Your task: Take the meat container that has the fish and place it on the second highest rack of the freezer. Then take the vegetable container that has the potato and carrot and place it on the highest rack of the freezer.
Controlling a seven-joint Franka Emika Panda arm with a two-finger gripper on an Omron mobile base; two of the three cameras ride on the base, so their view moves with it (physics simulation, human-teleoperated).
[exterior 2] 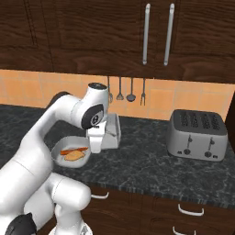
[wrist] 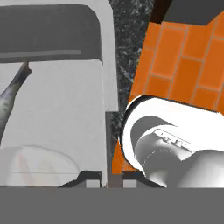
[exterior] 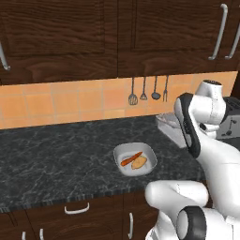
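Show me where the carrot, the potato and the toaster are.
carrot [exterior: 131, 159]: left base view, middle of the orange stick.
potato [exterior: 139, 162]: left base view, centre of the tan oval.
toaster [exterior 2: 197, 134]: right base view, front face.

Toaster [exterior 2: 197, 134] blocks right; counter [exterior: 51, 154] left open

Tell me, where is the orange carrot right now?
The thin orange carrot lies in the shallow grey tray on the dark marble counter, beside the tan potato. In the left base view it is mid-frame, left of the white arm.

Base views flanking, sharing counter [exterior: 56, 159]
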